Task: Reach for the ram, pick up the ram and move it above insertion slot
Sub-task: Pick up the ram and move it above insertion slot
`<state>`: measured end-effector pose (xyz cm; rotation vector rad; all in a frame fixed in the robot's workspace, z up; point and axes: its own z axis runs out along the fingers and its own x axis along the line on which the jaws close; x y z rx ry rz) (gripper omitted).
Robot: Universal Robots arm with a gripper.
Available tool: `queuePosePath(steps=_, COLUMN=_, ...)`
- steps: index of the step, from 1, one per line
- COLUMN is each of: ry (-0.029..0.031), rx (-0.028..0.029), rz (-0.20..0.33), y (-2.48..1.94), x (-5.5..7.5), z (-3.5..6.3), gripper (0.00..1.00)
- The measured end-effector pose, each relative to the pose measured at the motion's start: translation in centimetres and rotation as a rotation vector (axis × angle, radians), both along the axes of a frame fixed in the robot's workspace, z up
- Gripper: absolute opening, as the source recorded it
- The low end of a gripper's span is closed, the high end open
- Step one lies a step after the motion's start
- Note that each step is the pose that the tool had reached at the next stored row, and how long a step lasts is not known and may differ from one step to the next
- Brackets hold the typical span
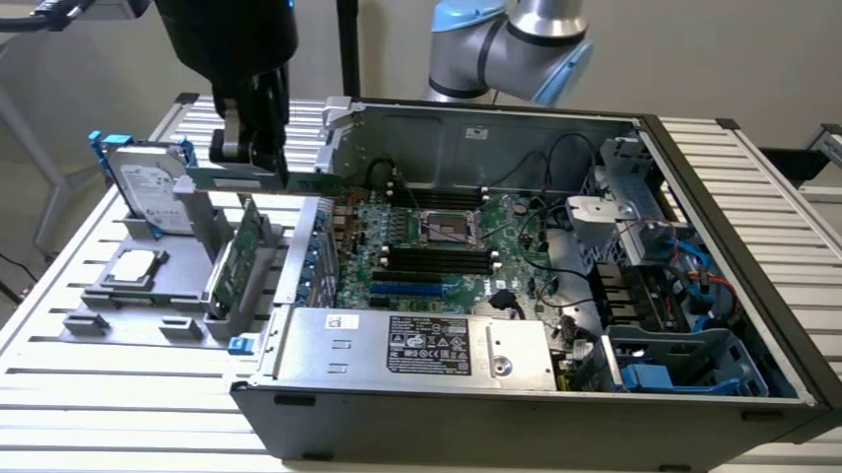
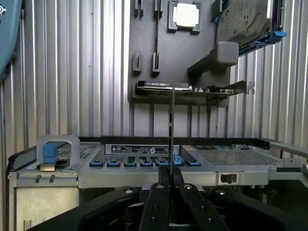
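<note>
The claw (image 1: 250, 163) is closed on the ram (image 1: 270, 182), a thin green stick held level in the air at the exterior view's left of the open computer case (image 1: 526, 394), just beside the case's upper left corner and above the grey parts holder (image 1: 145, 296). In the wrist view the ram (image 2: 172, 139) appears edge-on as a thin vertical line rising from between the two black fingers (image 2: 156, 202), which are pressed together on it; the grip looks centred and square. The step in hand appears to be the transfer toward the insertion slot (image 1: 435, 261), one of the black slots on the motherboard (image 1: 435, 246) inside the case. Carry the ram with its long edge parallel to the slots and keep the board plane vertical, since any tilt will be carried into the alignment over the slot. Keep enough height to pass over the case wall and the cables (image 1: 566, 158) near the far side of the motherboard. Keep the grip force steady; the board is thin and could pivot between the fingers if it brushes the wall. The green expansion card (image 1: 235, 261) standing in the holder and the hard drive (image 1: 145, 187) with blue rails lie close below the claw, so move clear of both. The holder and case rest on the slatted tabletop (image 1: 105, 394).
</note>
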<state>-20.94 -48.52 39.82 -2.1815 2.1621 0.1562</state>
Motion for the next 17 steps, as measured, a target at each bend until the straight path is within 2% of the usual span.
queuePosePath(steps=4, ry=0.0, rx=0.0133, rz=0.0, y=0.0, x=1.8, z=0.0, gripper=0.14)
queuePosePath(steps=8, ry=0.0, rx=0.0215, rz=0.0, y=0.01, x=3.6, z=0.0, gripper=0.14)
queuePosePath(steps=11, ry=0.0001, rx=0.0254, rz=0.0, y=0.02, x=5.0, z=-0.01, gripper=0.14)
queuePosePath(steps=17, ry=0.0009, rx=0.0272, rz=0.001, y=0.1, x=7.7, z=-0.02, gripper=0.14)
